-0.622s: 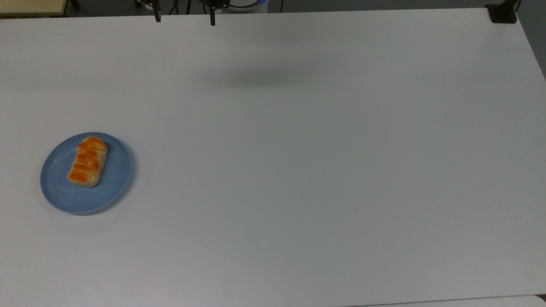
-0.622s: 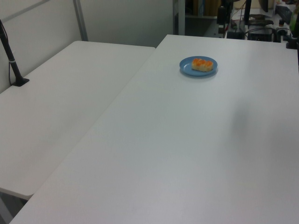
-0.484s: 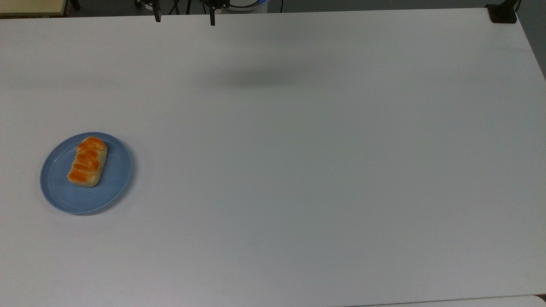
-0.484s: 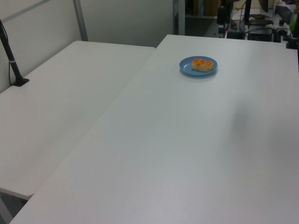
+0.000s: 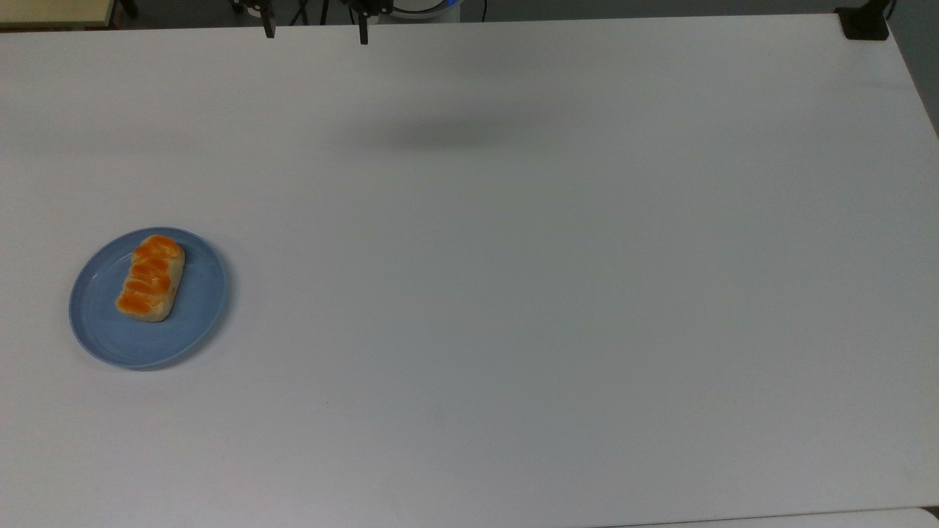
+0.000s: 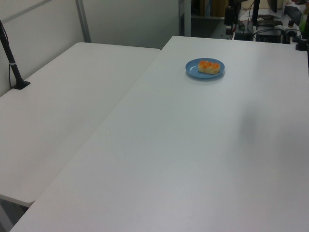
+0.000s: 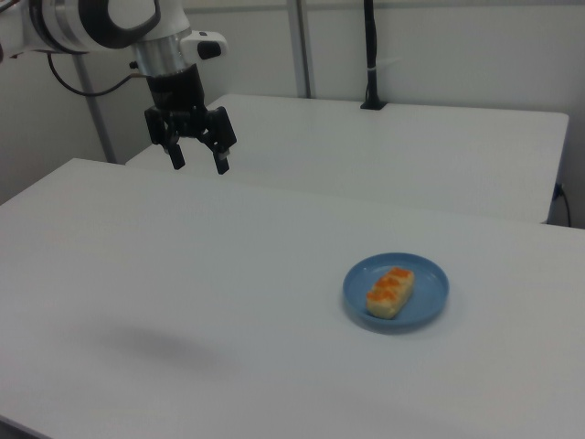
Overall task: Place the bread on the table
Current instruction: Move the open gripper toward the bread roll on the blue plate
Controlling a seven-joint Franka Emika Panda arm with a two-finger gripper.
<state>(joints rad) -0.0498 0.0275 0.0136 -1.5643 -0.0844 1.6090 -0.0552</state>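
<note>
White-and-black arm hangs upper left, claw (image 7: 196,165) spread, empty; orange-topped oblong bread (image 7: 390,292) lies well apart, lower right, on round blue plate (image 7: 425,306) atop white table (image 7: 183,293).

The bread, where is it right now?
The bread lies on the blue plate near the top view's left edge of the white table, far from the end effector.
</note>
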